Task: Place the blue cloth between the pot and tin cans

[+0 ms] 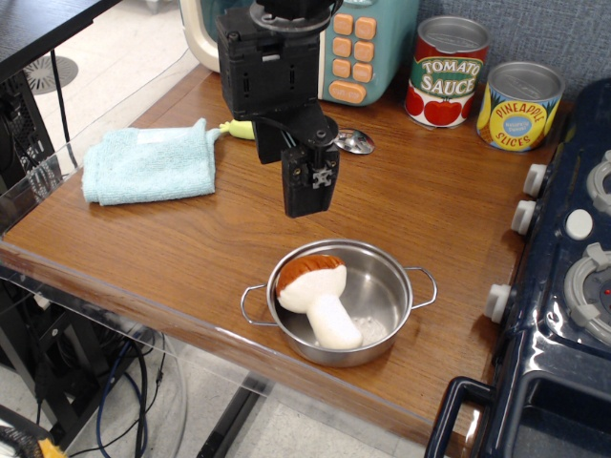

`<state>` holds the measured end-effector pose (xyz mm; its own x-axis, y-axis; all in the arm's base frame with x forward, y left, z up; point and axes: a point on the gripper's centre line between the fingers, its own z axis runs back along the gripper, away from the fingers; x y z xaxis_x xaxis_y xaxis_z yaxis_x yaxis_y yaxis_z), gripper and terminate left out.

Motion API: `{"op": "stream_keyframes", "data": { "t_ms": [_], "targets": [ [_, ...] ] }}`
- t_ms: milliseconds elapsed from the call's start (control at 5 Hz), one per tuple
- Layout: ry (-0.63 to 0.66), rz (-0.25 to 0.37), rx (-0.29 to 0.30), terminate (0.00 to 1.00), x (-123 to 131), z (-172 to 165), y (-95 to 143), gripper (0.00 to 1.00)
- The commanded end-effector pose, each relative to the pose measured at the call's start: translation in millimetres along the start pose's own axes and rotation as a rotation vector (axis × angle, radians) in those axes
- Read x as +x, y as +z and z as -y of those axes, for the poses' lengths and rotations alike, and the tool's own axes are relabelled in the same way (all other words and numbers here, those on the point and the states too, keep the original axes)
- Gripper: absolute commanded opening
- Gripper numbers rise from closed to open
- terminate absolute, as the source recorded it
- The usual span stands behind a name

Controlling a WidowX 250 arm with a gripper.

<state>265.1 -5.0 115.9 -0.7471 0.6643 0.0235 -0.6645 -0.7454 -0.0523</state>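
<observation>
A: Quick rundown, pls. Where's the blue cloth [151, 165]?

B: Far left of the wooden table [420, 210], lying flat-ish w/ a bit of a fold, near the left edge. Well apart from the pot [341, 301] & from both cans.

A: Pot?

B: Front-centre of the table, close to the front edge. Shiny steel, two wire loop handles, one per side. Toy mushroom [318, 292] inside, brown cap to the upper left, white stem pointing to the lower right.

A: Cans?

B: Back right. Red tomato sauce can [448, 72], upright; yellow pineapple can [519, 106] just beside it on the right, also upright. Bare wood btw them & the pot.

A: Gripper?

B: Gripper [311, 194] hangs over mid-table, pointing down, btw cloth and pot, a bit behind the pot. Nothing in it. Fingers look close together, but can't tell for sure from this angle whether closed.

A: Other stuff?

B: Teal toy w/ orange buttons [358, 43] at the back, behind the arm. Metal spoon [354, 142] near it, right of the arm. Smth yellow-green [239, 130] peeking out by the cloth's top right corner, mostly hidden. Dark blue toy stove [563, 286] w/ white knobs along the right side.
</observation>
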Motion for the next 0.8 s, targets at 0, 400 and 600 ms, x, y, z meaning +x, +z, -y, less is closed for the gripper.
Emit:
{"op": "stream_keyframes", "data": {
  "t_ms": [0,400,600],
  "targets": [
    [0.0,0.0,0.0,0.0,0.0,0.0,0.0,1.0],
    [0.118,0.013,0.02,0.0,19.2,36.9,-5.0,1.0],
    [0.205,0.022,0.009,0.0,32.2,62.1,-7.2,1.0]
  ]
}}
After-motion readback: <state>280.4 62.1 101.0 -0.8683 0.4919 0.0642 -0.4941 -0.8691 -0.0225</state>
